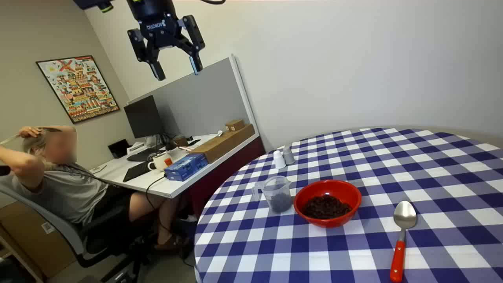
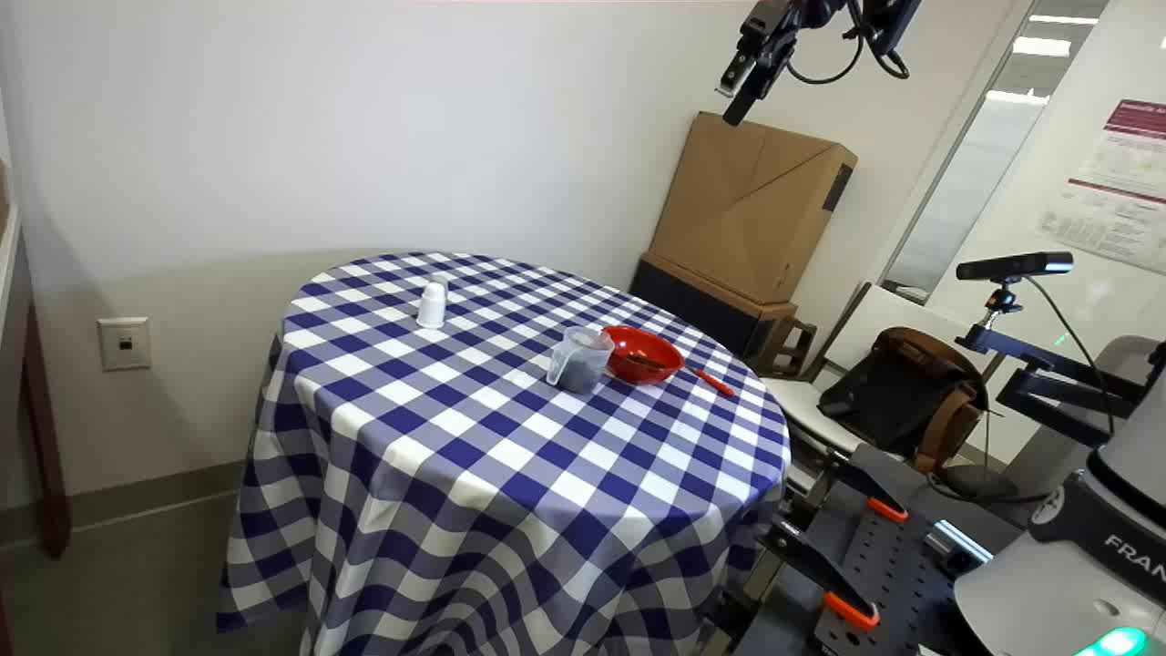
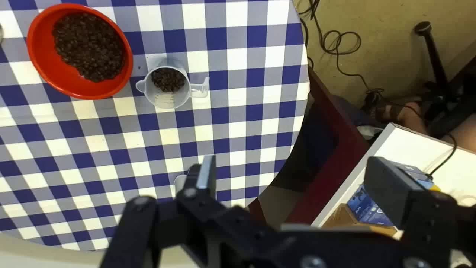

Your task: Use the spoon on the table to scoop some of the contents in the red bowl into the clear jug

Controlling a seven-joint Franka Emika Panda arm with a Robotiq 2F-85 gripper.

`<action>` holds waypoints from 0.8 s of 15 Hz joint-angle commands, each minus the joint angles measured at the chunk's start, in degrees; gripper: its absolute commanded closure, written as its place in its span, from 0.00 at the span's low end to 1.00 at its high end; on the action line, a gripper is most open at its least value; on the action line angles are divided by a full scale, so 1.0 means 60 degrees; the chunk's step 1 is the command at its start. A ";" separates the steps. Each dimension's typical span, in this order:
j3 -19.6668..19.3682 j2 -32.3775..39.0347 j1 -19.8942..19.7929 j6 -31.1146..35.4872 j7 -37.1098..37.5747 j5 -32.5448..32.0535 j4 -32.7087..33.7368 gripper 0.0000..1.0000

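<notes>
The spoon [image 1: 400, 243] lies on the checkered table [image 1: 353, 261], right of the red bowl [image 1: 328, 223] in this exterior view. Its red handle [image 2: 713, 382] shows in an exterior view; only a sliver of metal [image 3: 0, 33] shows in the wrist view. The red bowl [image 3: 44, 48] holds the dark brownish contents [image 3: 91, 46]. The clear jug [image 1: 277, 188] stands upright beside the bowl, with some dark pieces [image 3: 168, 79] inside; it also shows in an exterior view [image 2: 583, 355]. My gripper [image 1: 177, 74] is open and empty, high above and away from the table; it also shows in the wrist view [image 3: 292, 163].
A white shaker [image 1: 279, 159] and a grey shaker [image 1: 289, 155] stand on the table behind the jug. A desk [image 1: 171, 192] with a blue box [image 1: 186, 166] and a monitor [image 1: 144, 116] is beside the table, with a seated person [image 1: 65, 184]. Cardboard boxes [image 2: 742, 205] stand behind the table.
</notes>
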 commanded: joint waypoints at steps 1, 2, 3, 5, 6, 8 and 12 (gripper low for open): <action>0.0185 0.0020 -0.0205 -0.0040 -0.0069 0.0093 0.0025 0.00; 0.0197 0.0259 -0.0343 0.0406 0.0024 -0.0077 0.0064 0.00; 0.0164 0.0462 -0.0511 0.0725 0.0043 -0.0259 0.0168 0.00; -0.0043 0.1005 -0.0898 0.1314 -0.0026 -0.0595 0.0512 0.00; -0.0208 0.1435 -0.1167 0.1703 -0.0072 -0.0819 0.0779 0.00; -0.0587 0.2326 -0.1623 0.2041 -0.0170 -0.1009 0.1420 0.00; -0.1119 0.4311 -0.2548 0.1914 -0.0334 -0.1124 0.2891 0.00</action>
